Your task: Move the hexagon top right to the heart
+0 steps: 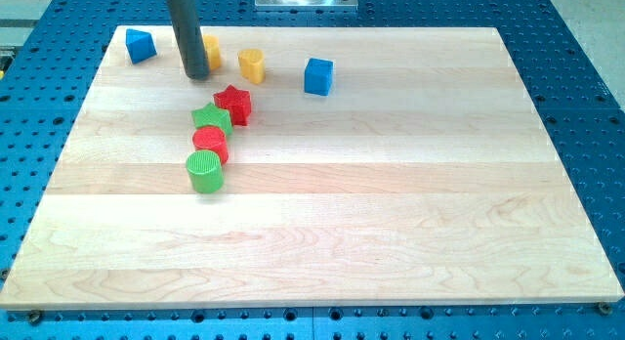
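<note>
My tip (197, 76) rests on the board near the view's top left. A yellow block (212, 52) stands right behind the rod, touching it on the right and partly hidden; its shape cannot be made out. A second yellow block (252, 64), rounded and possibly the heart, sits a short way to the right of the tip. The two yellow blocks are apart.
A blue block (141, 45) sits at the top left corner and a blue cube (318, 76) right of the yellow ones. Below the tip runs a chain: red star (233, 104), green star (211, 118), red cylinder (210, 143), green cylinder (205, 171). The wooden board (391, 203) ends on blue table.
</note>
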